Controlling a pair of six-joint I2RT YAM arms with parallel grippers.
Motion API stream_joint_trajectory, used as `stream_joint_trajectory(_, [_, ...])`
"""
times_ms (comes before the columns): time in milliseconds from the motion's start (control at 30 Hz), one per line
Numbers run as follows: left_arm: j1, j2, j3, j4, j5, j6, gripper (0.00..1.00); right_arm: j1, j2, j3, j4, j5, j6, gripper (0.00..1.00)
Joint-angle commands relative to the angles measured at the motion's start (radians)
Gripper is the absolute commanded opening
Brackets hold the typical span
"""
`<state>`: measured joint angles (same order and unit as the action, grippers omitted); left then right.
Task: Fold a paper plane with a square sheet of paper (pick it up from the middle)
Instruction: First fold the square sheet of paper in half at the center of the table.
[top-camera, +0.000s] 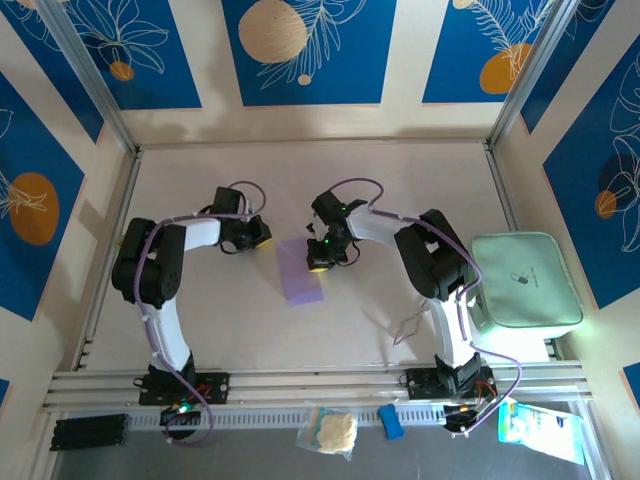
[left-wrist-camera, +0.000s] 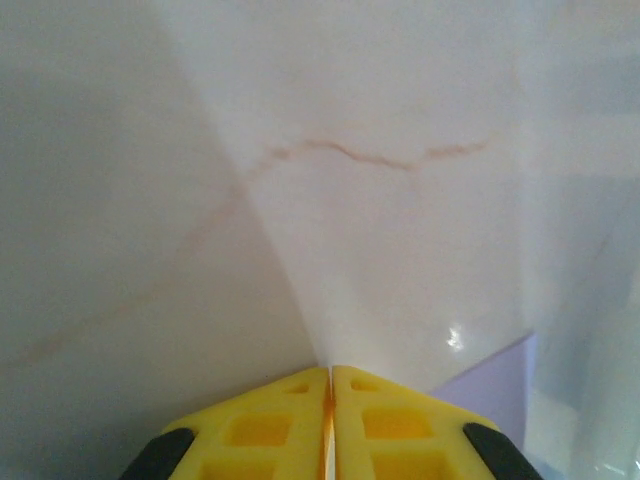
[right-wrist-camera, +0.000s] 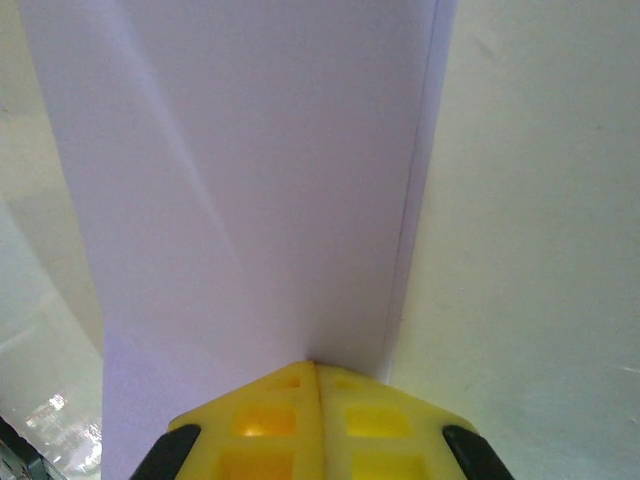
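overhead, the left claw sits on the pale worktop, just beside the upper left corner of the sheet of paper and apart from it. its own wrist camera shows the 2 yellow fingers close together, a narrow gap between them and nothing held; a lavender corner of the paper lies low to their right.

the right claw is at the paper's upper right edge. from its wrist camera the 2 fingers are closed tip to tip, and the tips meet on the lavender surface; whether any paper is nipped between them cannot be told.

the paper lies flat near the middle of the worktop, between the 2 arms, as a narrow upright strip tilted slightly.

the right wrist view adds what the overhead one hides: a doubled edge along the paper's right side, 1 layer over another, and a faint slanting crease across it. the overhead view alone takes in the mint-green tray at the far right, well apart from the paper.
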<state>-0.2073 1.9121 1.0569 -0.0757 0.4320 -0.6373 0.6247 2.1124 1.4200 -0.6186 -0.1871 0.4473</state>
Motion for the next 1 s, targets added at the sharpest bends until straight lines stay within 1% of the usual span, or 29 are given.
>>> stream_joint_trajectory(0, [0.019, -0.079, 0.005, -0.043, -0.028, 0.017, 0.12, -0.040, 0.172, -0.082, -0.151, 0.378, -0.033, 0.04])
stream_joint_trajectory(100, [0.000, -0.144, -0.031, -0.033, 0.018, -0.017, 0.13, -0.038, 0.160, -0.051, -0.165, 0.366, -0.062, 0.04])
stream_joint_trajectory(200, [-0.042, -0.171, -0.066, -0.026, 0.045, -0.039, 0.13, -0.030, 0.149, -0.018, -0.185, 0.340, -0.092, 0.04])
stream_joint_trajectory(367, [-0.127, -0.126, -0.083, -0.006, 0.067, -0.062, 0.13, -0.024, 0.143, 0.054, -0.221, 0.311, -0.130, 0.04])
stream_joint_trajectory(467, [-0.154, -0.077, -0.077, 0.002, 0.070, -0.065, 0.13, -0.025, 0.144, 0.093, -0.233, 0.298, -0.155, 0.04])
stream_joint_trajectory(700, [-0.159, 0.004, -0.022, 0.004, 0.083, -0.063, 0.13, -0.038, 0.148, 0.174, -0.244, 0.227, -0.246, 0.04])
stream_joint_trajectory(833, [-0.159, 0.025, -0.003, -0.046, 0.044, -0.071, 0.13, -0.052, 0.153, 0.212, -0.252, 0.194, -0.265, 0.04])
stream_joint_trajectory(967, [-0.159, 0.053, 0.000, -0.106, 0.003, -0.077, 0.12, -0.059, 0.106, 0.240, -0.245, 0.115, -0.246, 0.04])
